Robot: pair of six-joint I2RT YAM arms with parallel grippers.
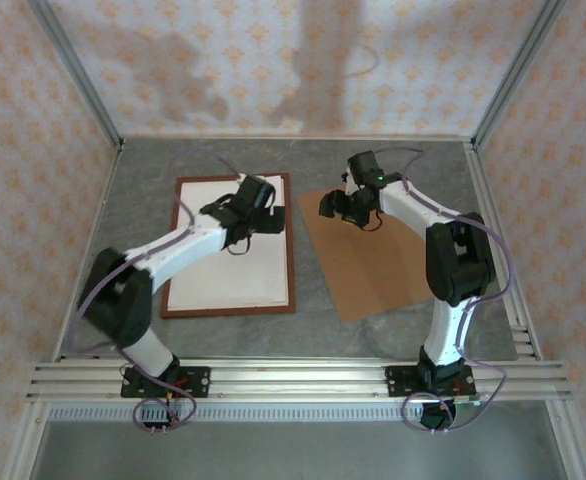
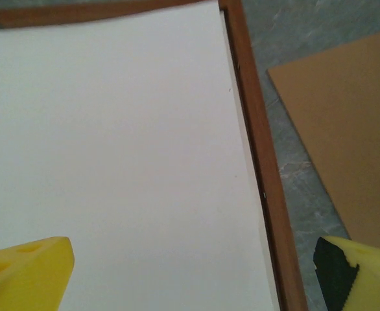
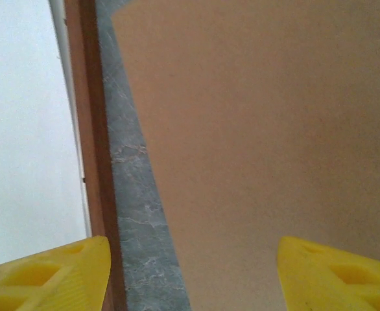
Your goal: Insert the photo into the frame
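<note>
My left claw (image 2: pixel 193 275): spread wide with nothing between the yellow fingers, hanging over the far right corner of the frame (image 1: pixel 291 250).
My right claw (image 3: pixel 193 275): also spread and gripping nothing, just off the frame's right rail, over the corner of the brown board (image 1: pixel 363 265) nearest the frame.
Photo (image 1: pixel 228 280): lies flat inside the frame with a plain whitish face up. Its right edge runs close along the inside of the frame's right rail, with a thin dark gap between them.
Frame edges: the frame lies flat on the grey desk (image 1: pixel 153 180), slightly askew. All four reddish-brown rails are in sight from above, apart from where my left arm crosses them.
Open room: a narrow strip of bare desk runs between the frame's right rail and the board, widening toward the near side. Bare desk also lies beyond the frame's far rail, to its left and along its near rail.
Hidden or unclear: the photo's printed side is out of sight. My left arm covers part of the photo and the frame's left rail from above. I cannot tell whether the photo sits fully down in the frame's recess.
Count: two claws, one frame, one photo, one board.
</note>
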